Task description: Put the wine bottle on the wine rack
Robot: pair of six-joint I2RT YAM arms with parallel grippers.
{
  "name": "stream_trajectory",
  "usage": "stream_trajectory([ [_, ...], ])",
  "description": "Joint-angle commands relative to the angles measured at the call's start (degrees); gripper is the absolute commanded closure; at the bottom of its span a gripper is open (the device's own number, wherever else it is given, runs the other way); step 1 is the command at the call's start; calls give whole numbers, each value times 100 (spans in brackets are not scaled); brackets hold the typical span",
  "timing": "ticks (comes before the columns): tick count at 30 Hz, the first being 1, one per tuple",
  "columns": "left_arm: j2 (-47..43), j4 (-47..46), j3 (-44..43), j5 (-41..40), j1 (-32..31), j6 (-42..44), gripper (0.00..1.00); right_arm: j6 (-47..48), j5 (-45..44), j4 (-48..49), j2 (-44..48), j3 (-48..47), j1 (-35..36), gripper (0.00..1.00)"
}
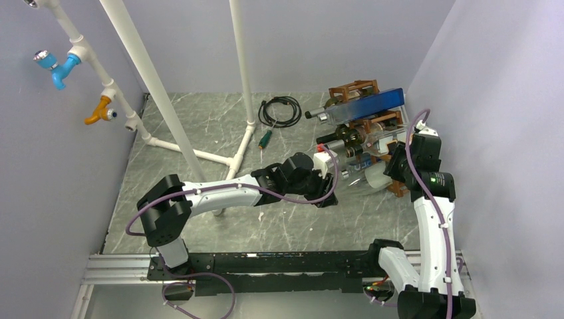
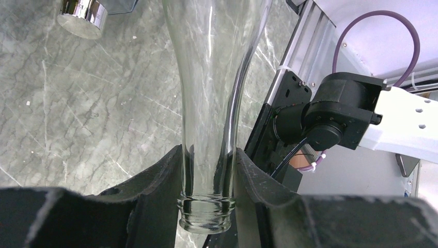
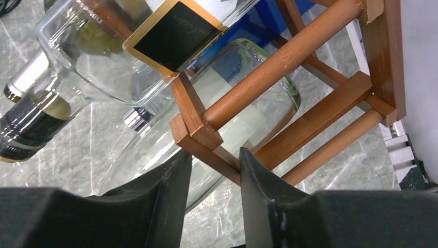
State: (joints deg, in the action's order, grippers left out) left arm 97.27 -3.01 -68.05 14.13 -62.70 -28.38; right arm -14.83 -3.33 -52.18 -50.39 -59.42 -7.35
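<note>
The wine bottle (image 1: 372, 179) is clear glass and lies almost level, its base toward the wine rack (image 1: 356, 90) at the back right. My left gripper (image 1: 329, 186) is shut on its neck. The left wrist view shows the neck (image 2: 209, 129) pinched between both fingers just above the threaded mouth. In the right wrist view the bottle's round base (image 3: 258, 111) sits behind the reddish-brown bars of the wine rack (image 3: 289, 57), in a low cell. My right gripper (image 3: 214, 160) straddles a low rack bar, both fingertips against it.
Other bottles fill the rack: a blue one (image 1: 369, 106) on top, a dark one (image 1: 339, 138), a clear one with a black-and-gold label (image 3: 175, 36). A coiled black cable (image 1: 279, 109), a green-handled screwdriver (image 1: 265, 138) and a white pipe frame (image 1: 173, 113) stand left of the rack.
</note>
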Motion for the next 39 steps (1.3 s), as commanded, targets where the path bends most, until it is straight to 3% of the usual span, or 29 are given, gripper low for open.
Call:
stream_trajectory([
  [1,-95,-450,-121,-139,117,-160,100,-42,542,426,78,229,24,62],
  [5,-22,-708,-101,-37,117,-215,100,-136,702,333,208,210,24,80],
  [7,114,-933,-118,30,90,-339,100,-266,1018,330,261,266,24,100],
  [11,561,-1307,-215,-23,-10,-797,100,-506,1473,263,292,281,24,100],
  [16,1239,-1280,-522,196,-24,-1364,100,-526,1419,232,320,322,24,100],
  [21,777,-1065,-439,-15,-15,-1161,100,-451,1426,229,321,361,24,100],
  [28,-37,-432,-680,-1359,-218,11,100,-474,1690,221,273,244,24,100],
  [39,722,-1823,-208,-3169,-907,2831,100,-480,1758,226,328,363,24,100],
])
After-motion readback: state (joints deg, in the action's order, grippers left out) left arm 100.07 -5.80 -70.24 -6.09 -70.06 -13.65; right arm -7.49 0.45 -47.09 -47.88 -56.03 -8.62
